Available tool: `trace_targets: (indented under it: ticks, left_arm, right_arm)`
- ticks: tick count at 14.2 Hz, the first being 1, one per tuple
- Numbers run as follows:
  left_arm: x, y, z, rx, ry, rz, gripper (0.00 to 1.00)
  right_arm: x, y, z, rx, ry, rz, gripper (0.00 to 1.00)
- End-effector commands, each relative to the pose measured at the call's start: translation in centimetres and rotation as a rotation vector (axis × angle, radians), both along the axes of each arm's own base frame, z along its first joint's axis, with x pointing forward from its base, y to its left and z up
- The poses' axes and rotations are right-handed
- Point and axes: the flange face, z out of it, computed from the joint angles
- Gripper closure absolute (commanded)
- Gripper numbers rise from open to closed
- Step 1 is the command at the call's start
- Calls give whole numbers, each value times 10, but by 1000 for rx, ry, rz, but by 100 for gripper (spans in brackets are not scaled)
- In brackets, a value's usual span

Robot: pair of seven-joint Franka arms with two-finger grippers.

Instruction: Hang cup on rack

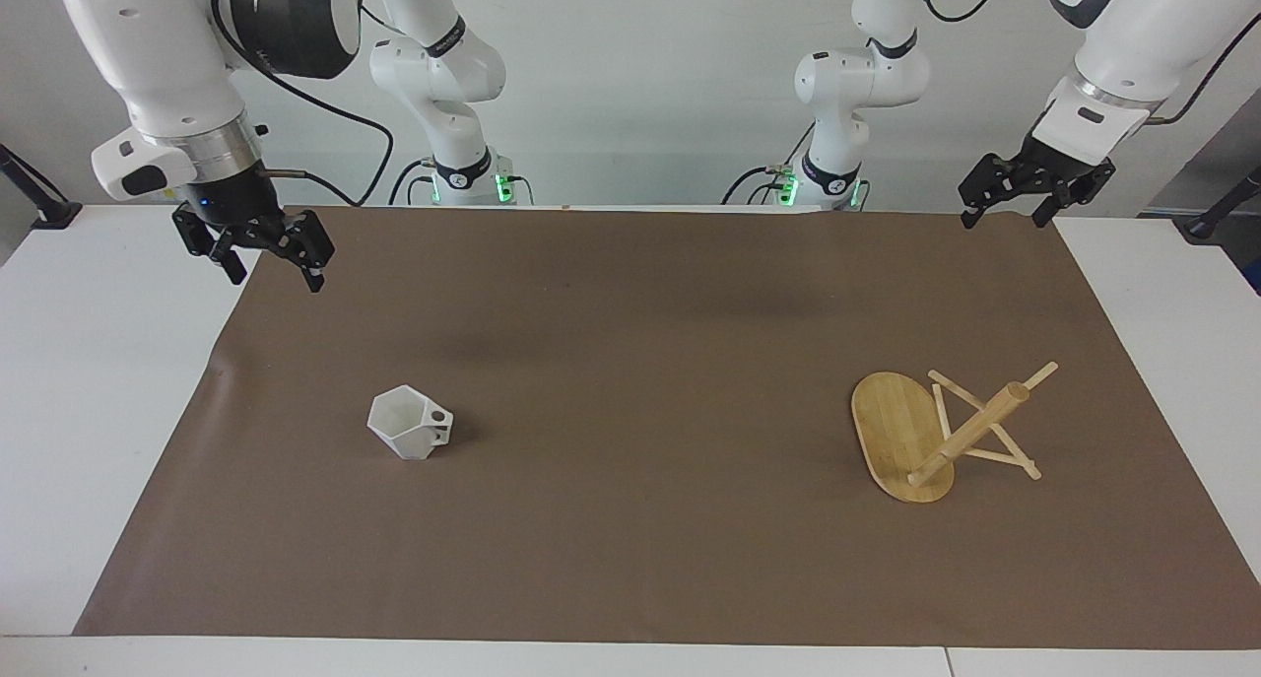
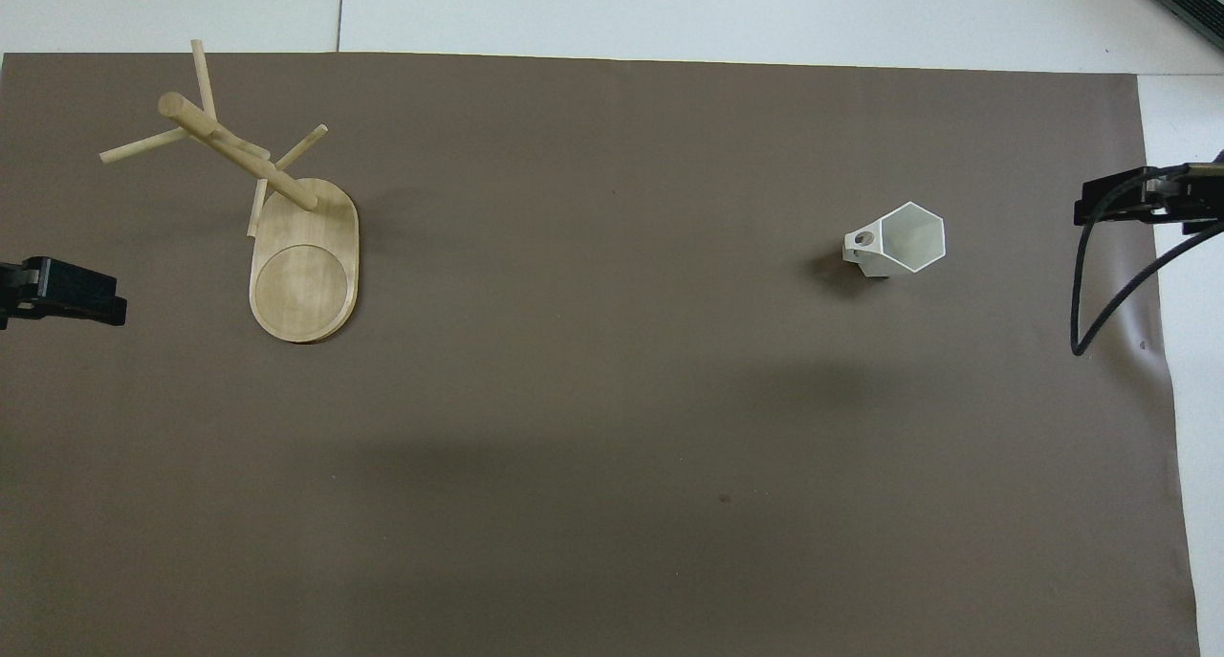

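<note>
The white faceted cup (image 1: 409, 423) (image 2: 904, 239) stands upright on the brown mat toward the right arm's end of the table, its pierced handle turned toward the left arm's end. The bamboo rack (image 1: 970, 431) (image 2: 239, 150) stands on its oval base (image 1: 892, 421) (image 2: 304, 274) toward the left arm's end, with bare pegs crossing its post. My right gripper (image 1: 276, 273) (image 2: 1100, 208) hangs open and empty over the mat's edge, apart from the cup. My left gripper (image 1: 1005, 219) (image 2: 96, 298) waits open and empty over the mat's edge at its own end.
The brown mat (image 1: 630, 362) (image 2: 612, 399) covers most of the white table (image 1: 99, 411). A black cable (image 2: 1085, 294) loops down from the right wrist over the mat's edge. A wide stretch of bare mat separates cup and rack.
</note>
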Motion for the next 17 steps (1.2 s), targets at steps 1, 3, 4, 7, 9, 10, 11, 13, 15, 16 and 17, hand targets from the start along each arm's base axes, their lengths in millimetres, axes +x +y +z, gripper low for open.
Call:
trace_targets:
  ticks: [1,3,4,7,9,10,11,13,15,16,17]
  left_arm:
    - [-7,-1,2,12,-4,7,0]
    - [-7,-1,3,12,-7,7,0]
    - [-7,-1,3,12,-7,7,0]
    - [-7,-1,2,12,-6,7,0]
    - [-7,-1,2,12,-5,10,0]
    - [-7,-1,2,12,-5,12,0]
    - [-8,-1,2,12,1,15,0]
    - [-8,-1,2,12,4,16,0]
    - [-8,7,2,12,4,26,0]
    - [-8,7,2,12,4,30,0]
    - [-8,7,2,12,4,32,0]
  right_arm:
    - [-10,1,2,21,-5,-8,0]
    - [-10,2,2,21,-5,-8,0]
    - [-10,2,1,21,-4,-11,0]
    - [-11,3,2,21,1,-7,0]
    - [-14,4,0,22,35,-6,0]
    - [-15,4,-1,24,39,-6,0]
    - [-18,3,-1,23,55,-8,0]
    - [-20,0,0,23,61,-12,0]
    - [-22,-1,-3,24,78,-7,0]
    - [-24,-1,-4,23,84,5,0]
    - [-26,-2,-7,24,93,23,0]
